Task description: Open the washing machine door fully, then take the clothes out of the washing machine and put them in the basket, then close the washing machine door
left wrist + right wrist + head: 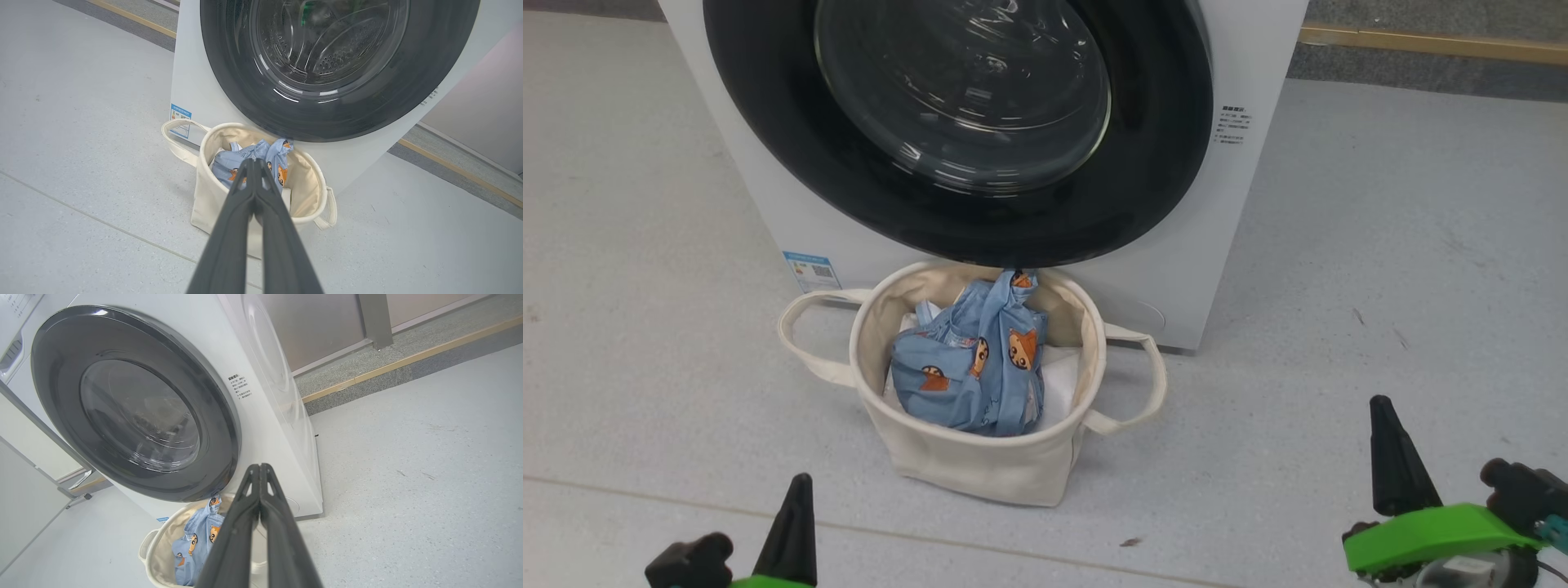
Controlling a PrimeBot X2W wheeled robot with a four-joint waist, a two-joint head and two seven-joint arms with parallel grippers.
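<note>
Both sets of fingers are pressed together with nothing pinched in them. The left gripper (799,494) and the right gripper (1382,408) are held low, well back from everything.

Straight ahead of the left fingertips the basket (980,465) is seen, with the clothes (964,376) bundled inside. One blue strip is poking up past the rim, just under the washing machine door (1160,163). Ahead and to the left of the right gripper, the door looks seated flat against the washing machine (1258,245), so the job is judged pretty much finished.

Whether the latch is actually caught can't be told, tbh. If a last check is wanted, the black rim should be pushed squarely with closed fingertips, and the glass bulge should be left alone. That upright strip of fabric should be kept clear of the door's lower edge so nothing gets snagged.
</note>
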